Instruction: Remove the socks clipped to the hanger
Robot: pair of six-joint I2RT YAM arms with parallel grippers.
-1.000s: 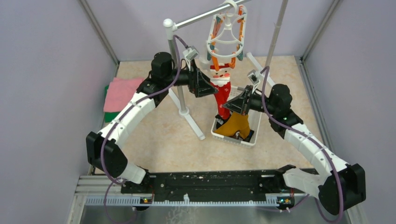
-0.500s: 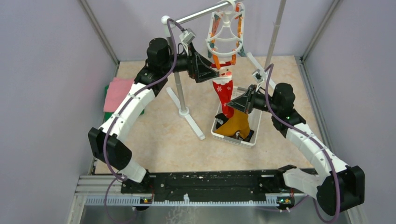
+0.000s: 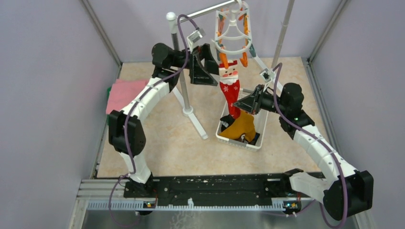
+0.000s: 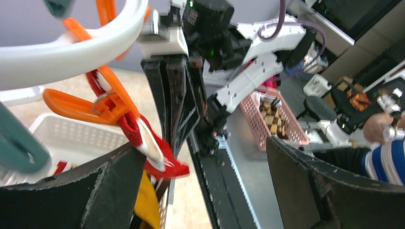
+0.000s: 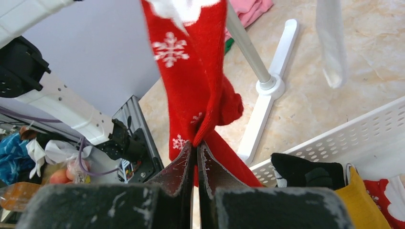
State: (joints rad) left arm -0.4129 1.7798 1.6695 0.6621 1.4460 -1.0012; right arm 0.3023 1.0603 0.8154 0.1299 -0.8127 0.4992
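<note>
**One red sock to unclip**

The red sock with white snowflakes and a Santa face (image 5: 191,71) hangs from an orange plastic clip (image 4: 86,107) on the white plastic ring hanger (image 4: 57,62), high above the desk (image 3: 162,143). The right hand (image 5: 196,145) is pinched tight on the sock's lower part. The left hand (image 4: 203,148) is spread wide just beside the clip and holds nothing.

To do this well, I think the left hand should squeeze the clip's tails so its mouth opens. Then the right hand can pull down softly. Pulling hard first could swing the hanger or stretch the sock. The white plastic basket with holes (image 3: 229,139) sits below, with a yellow sock (image 3: 241,126) and a black sock (image 5: 305,174) inside.
</note>
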